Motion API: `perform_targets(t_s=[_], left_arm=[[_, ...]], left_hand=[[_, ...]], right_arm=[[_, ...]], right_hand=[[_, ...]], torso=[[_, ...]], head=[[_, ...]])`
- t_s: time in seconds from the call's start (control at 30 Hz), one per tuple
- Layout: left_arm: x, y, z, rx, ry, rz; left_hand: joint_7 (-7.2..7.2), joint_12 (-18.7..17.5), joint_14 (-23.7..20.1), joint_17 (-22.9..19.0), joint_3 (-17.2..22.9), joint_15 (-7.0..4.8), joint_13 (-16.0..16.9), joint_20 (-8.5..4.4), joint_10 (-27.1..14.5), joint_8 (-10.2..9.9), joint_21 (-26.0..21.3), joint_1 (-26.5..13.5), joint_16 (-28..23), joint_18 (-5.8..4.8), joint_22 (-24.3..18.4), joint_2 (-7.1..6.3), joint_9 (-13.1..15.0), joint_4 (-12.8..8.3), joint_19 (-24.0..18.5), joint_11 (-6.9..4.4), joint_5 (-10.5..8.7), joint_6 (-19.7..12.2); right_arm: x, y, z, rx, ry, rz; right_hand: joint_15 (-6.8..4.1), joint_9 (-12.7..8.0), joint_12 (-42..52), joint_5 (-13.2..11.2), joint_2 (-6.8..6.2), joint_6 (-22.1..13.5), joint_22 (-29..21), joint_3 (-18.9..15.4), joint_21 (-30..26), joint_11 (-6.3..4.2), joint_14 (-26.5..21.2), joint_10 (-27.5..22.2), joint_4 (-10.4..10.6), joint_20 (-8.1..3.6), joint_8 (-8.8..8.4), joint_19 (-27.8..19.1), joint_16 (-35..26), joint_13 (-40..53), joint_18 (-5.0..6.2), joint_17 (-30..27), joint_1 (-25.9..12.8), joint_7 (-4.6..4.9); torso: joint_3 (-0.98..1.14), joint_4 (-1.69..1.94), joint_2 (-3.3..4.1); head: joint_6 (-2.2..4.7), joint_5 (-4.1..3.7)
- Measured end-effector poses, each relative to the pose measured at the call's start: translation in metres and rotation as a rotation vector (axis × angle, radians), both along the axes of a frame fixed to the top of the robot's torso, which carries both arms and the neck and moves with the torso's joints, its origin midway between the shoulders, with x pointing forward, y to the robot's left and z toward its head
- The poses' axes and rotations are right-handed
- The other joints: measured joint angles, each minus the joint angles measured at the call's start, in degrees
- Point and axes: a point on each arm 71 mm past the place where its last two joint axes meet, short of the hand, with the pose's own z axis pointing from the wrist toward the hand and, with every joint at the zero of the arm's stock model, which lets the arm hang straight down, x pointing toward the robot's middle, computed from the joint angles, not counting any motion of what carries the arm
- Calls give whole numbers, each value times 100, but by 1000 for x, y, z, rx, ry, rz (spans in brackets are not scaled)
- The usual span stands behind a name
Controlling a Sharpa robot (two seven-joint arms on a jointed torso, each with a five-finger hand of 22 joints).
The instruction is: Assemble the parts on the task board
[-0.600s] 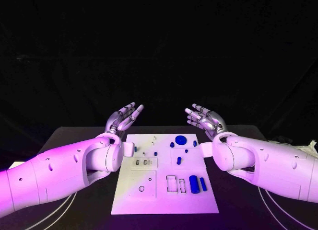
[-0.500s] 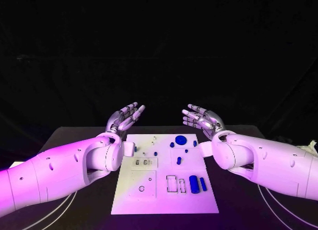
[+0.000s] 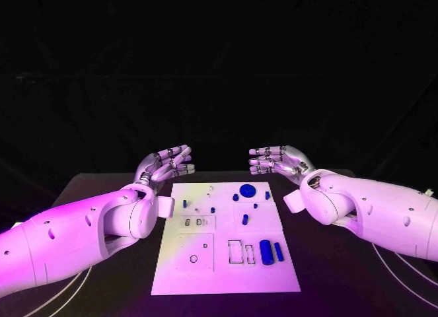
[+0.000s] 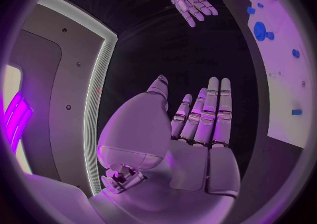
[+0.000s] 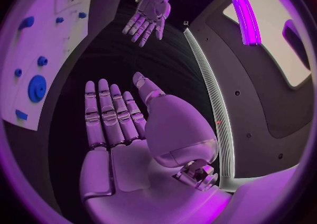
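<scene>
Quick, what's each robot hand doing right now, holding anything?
Left robot hand: open, fingers apart, holding nothing.
Right robot hand: open, holding nothing.

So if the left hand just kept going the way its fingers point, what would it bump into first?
Probably the right hand: the left hand points across the table's far end toward it, with nothing between them. Depth is hard to judge, so it might pass by.

Task board (image 3: 226,264) in the middle of the desk (image 3: 104,191), parts (image 3: 265,252) on it, left hand (image 3: 164,164) and right hand (image 3: 279,160) above its far corners
</scene>
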Motion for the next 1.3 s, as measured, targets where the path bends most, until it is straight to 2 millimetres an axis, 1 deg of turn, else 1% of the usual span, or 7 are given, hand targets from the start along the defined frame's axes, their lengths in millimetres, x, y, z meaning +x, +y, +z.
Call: perform_targets(t_s=[0.27, 0.57, 0.7, 0.73, 0.8, 0.97, 1.3], left_arm=[[-10, -10, 5, -23, 0, -40], [-21, -13, 15, -53, -7, -80], [-28, -16, 21, -73, -5, -105], [-30, -17, 22, -79, -4, -111], [-34, -18, 24, -92, 1, -125], [-42, -22, 30, -125, 12, -157], [-53, -31, 39, -170, 27, -208]], left_hand=[[218, 450, 1098, 509, -55, -350, 135, -316, 1019, 264, 430, 112, 479, 92, 152, 38, 98, -56, 901, -293, 0, 1279], [281, 547, 1291, 806, -125, -429, 184, -437, 1241, 365, 518, 165, 701, 92, 200, 30, 97, -80, 1112, -378, -96, 1516], [281, 542, 1212, 869, -172, -409, 181, -437, 1202, 365, 517, 237, 705, 92, 198, 6, 76, -128, 1112, -340, -118, 1516], [281, 520, 1130, 887, -188, -395, 174, -424, 1154, 365, 511, 249, 705, 92, 191, 8, 70, -144, 1099, -318, -118, 1516], [281, 501, 991, 910, -204, -365, 158, -388, 1083, 365, 447, 279, 660, 92, 162, 38, 69, -159, 1018, -306, -118, 1516], [302, 501, 888, 933, -220, -336, 155, -354, 1082, 390, 394, 293, 616, 91, 127, 52, 69, -176, 964, -304, -118, 1536], [301, 557, 735, 932, -219, -307, 155, -325, 1118, 421, 308, 339, 455, 91, 73, 98, 69, -207, 853, -313, -117, 1596]], right_arm=[[-1, 8, 8, -156, -105, 55], [6, 4, 22, -350, -223, 68], [8, 5, 28, -446, -274, 65], [9, 5, 29, -469, -284, 63], [10, 5, 31, -523, -305, 59], [14, 11, 37, -644, -356, 58], [18, 21, 49, -883, -467, 95]], right_hand=[[-100, 10, 0, -31, -22, 562, -1, 134, 88, -76, 429, 414, -166, -59, 18, 342, 0, 1, 1, 6, 22, 135], [-257, 17, 0, -31, -98, 822, 41, 196, 305, -192, 955, 770, -260, -235, 18, 875, 14, 15, 1, 20, -55, 196], [-429, 23, 0, -31, -163, 956, 156, 230, 610, -293, 1559, 1005, -335, -438, 18, 1384, 255, 24, 1, 137, -54, 130], [-644, 23, -12, -31, -242, 1079, 294, 253, 948, -384, 2220, 1215, -398, -696, 18, 1944, 497, 31, -2, 288, -58, 75], [-797, 30, -23, -31, -256, 1167, 420, 269, 1245, -469, 2720, 1402, -427, -876, 18, 2341, 710, 38, 0, 433, -63, 15], [-1006, 48, -23, 21, -311, 1481, 741, 333, 1862, -641, 2939, 1784, -492, -1131, 44, 2807, 1417, 46, 1, 942, -53, -114], [-1055, 48, -98, -223, -485, 1783, 1232, 516, 2650, -774, 2930, 1912, -465, -1218, 43, 2789, 2655, 44, 0, 1912, -171, -296]], torso=[[-36, 64, 159], [-85, 148, 394], [-110, 192, 514], [-115, 203, 540], [-126, 226, 598], [-143, 277, 723], [-163, 392, 946]], head=[[42, -71], [105, -164], [135, -205], [140, -214], [160, -233], [213, -261], [299, -384]])
